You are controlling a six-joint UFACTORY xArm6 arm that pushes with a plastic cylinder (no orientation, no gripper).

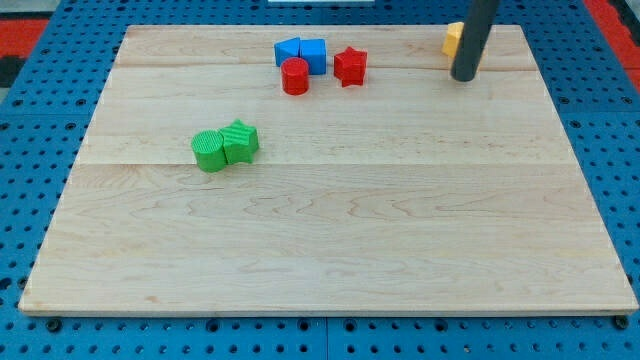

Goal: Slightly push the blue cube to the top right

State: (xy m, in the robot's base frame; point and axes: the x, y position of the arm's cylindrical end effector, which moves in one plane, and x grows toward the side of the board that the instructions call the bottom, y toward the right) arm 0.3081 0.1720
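The blue cube sits near the view's top centre of the wooden board, touching another blue block on its left. A red cylinder stands just below the two blue blocks, and a red star lies just right of the cube. My tip is at the view's top right, far right of the blue cube, beside a yellow block that the rod partly hides.
A green cylinder and a green star touch each other at the view's left centre. The board lies on a blue perforated base.
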